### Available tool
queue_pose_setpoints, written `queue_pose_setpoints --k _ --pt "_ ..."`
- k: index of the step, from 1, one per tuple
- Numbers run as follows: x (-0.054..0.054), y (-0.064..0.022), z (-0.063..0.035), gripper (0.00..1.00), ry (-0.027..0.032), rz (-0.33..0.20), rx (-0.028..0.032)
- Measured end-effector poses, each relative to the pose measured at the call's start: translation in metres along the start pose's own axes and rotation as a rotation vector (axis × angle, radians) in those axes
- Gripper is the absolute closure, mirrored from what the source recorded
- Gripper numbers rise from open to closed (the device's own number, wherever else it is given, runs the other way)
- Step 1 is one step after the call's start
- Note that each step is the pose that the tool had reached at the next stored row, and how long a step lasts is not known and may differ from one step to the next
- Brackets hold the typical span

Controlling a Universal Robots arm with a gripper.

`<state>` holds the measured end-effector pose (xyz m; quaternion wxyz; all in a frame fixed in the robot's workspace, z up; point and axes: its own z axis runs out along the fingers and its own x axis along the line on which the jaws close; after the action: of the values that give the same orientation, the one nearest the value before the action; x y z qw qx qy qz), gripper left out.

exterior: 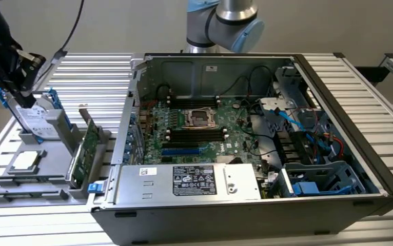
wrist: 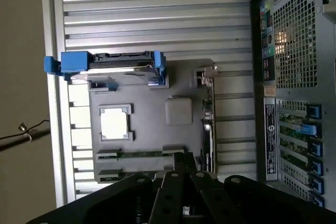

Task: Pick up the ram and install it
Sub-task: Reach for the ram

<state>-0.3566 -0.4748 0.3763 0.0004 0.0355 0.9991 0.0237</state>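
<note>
The ram (wrist: 140,154) stands on edge in a slot of the grey holder tray (wrist: 185,83), its long axis pointing toward the expansion card (wrist: 208,129) and computer case (wrist: 294,51). It is likely light, stiff and fragile, best pinched mid-length across its faces. The gripper (wrist: 181,162) hovers above, fingers closed on nothing.

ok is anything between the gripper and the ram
Nothing visible: the shut gripper hangs above the tray, with open air down to the ram; the hard drive stands off to one side.
</note>
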Motion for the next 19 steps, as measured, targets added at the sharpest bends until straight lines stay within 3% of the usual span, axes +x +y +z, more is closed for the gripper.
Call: queue_pose_setpoints --k 11,19 --pt "0.005 -0.0246 0.0119 0.89 0.0224 -0.012 -0.0019" --pt "0.011 -0.0359 0.0215 0.89 0.0371 -0.023 -0.0015"
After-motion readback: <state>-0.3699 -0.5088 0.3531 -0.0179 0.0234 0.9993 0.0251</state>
